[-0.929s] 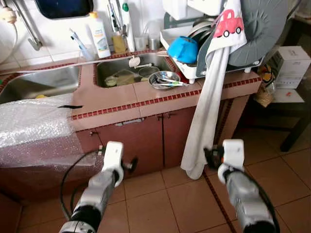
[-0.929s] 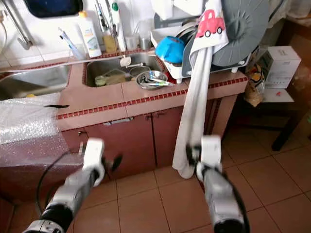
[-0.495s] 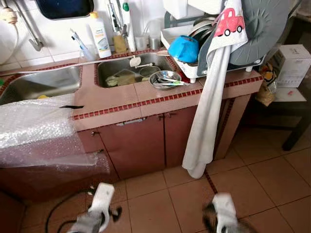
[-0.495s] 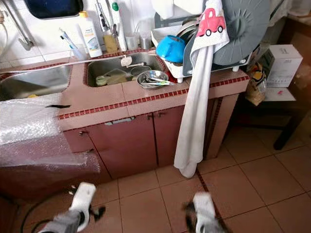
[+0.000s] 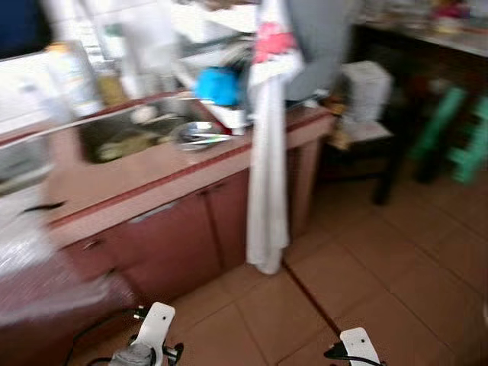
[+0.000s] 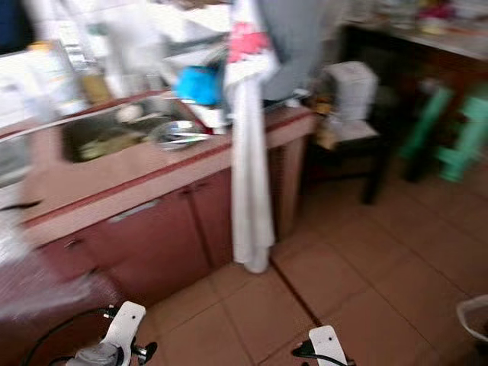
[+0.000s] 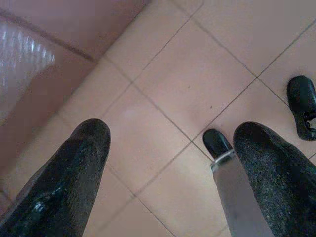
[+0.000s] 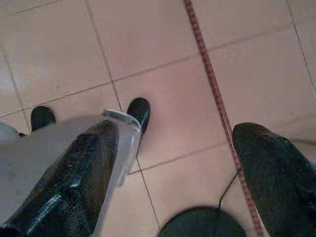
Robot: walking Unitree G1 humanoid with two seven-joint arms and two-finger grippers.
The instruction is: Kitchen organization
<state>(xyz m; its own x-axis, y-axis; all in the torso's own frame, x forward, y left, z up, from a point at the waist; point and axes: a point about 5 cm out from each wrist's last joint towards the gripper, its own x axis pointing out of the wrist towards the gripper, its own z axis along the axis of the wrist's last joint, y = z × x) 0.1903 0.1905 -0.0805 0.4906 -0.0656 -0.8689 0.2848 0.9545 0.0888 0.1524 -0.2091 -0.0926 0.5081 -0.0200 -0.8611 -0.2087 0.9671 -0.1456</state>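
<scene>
The head views are blurred. A tiled counter (image 5: 152,171) with a sink (image 5: 126,133) runs along the left. A steel bowl (image 5: 197,135) sits on the counter beside the sink, and a blue bowl (image 5: 217,84) rests in the dish rack. A long white towel (image 5: 267,168) hangs down past the cabinet doors (image 5: 183,229). My left gripper (image 7: 173,143) and right gripper (image 8: 177,143) hang low, both open and holding nothing, pointing at the floor tiles (image 8: 148,44). Their white wrists (image 5: 156,320) peek in at the bottom edge.
A white box (image 5: 366,91) sits on a dark low table to the right of the counter. Green stools (image 5: 457,130) stand further right under a dark table. Bubble wrap (image 5: 23,252) drapes the counter's left end. My own black feet (image 7: 215,142) stand on the tiles.
The camera has swung right and blurred, bringing the green stools into view. Both arms have dropped from in front of the cabinet to the bottom edge.
</scene>
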